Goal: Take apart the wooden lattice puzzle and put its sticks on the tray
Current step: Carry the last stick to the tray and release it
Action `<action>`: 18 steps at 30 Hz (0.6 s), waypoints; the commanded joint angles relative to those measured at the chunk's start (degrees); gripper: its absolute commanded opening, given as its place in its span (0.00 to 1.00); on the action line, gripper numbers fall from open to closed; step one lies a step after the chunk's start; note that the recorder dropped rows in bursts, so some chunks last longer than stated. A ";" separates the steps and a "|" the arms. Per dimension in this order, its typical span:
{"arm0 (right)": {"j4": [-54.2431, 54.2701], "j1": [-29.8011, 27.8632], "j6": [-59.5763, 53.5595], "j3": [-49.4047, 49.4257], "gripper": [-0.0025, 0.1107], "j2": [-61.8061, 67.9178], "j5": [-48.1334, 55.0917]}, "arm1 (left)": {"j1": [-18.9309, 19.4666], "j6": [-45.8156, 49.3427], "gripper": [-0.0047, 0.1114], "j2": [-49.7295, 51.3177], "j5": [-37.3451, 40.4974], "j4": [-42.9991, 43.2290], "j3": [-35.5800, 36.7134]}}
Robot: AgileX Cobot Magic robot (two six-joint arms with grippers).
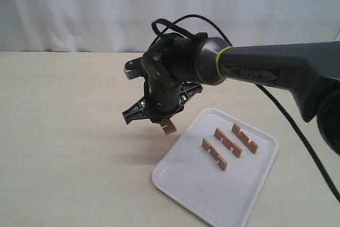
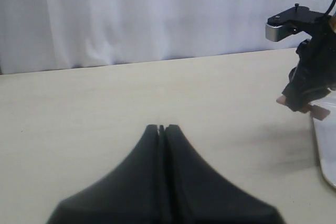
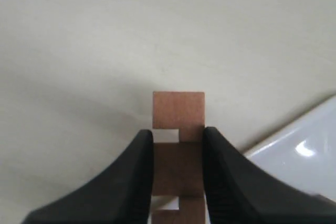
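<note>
Clamped in right gripper (image 3: 177, 135) just beside tray (image 1: 183, 182): fourth stick (image 3: 178, 109), yet to place; counted three sticks (image 1: 228, 142) on tray; left gripper (image 2: 161, 128) closed, empty.

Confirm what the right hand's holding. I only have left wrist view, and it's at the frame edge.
Observer: One stick, pinched between the right hand's fingers, notches showing.
Operator: Over the tray yet?
Observer: No. In the exterior view it's over bare table, just left of the tray.
Operator: How many are down?
Observer: On the tray lie three sticks, side by side, not touching.
</note>
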 commanded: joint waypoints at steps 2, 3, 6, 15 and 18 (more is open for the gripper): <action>4.16 0.01 -8.22 2.31 0.06 -4.53 4.92 | 0.06 -0.18 0.04 0.02 -0.66 0.08 0.13; 5.59 0.01 -10.21 3.19 0.06 -5.61 5.33 | 0.06 -0.18 0.04 0.02 -0.66 0.08 0.13; 9.37 0.01 -16.10 7.24 0.06 -9.20 6.59 | 0.06 -0.18 0.04 0.02 -0.66 0.08 0.13; 11.32 -0.11 -18.77 25.48 0.06 -16.95 -6.05 | 0.06 -0.18 0.04 0.02 -0.66 0.08 0.13; 11.32 -0.11 -18.77 28.96 0.06 -16.57 -11.27 | 0.06 -0.18 0.04 0.02 -0.66 0.08 0.13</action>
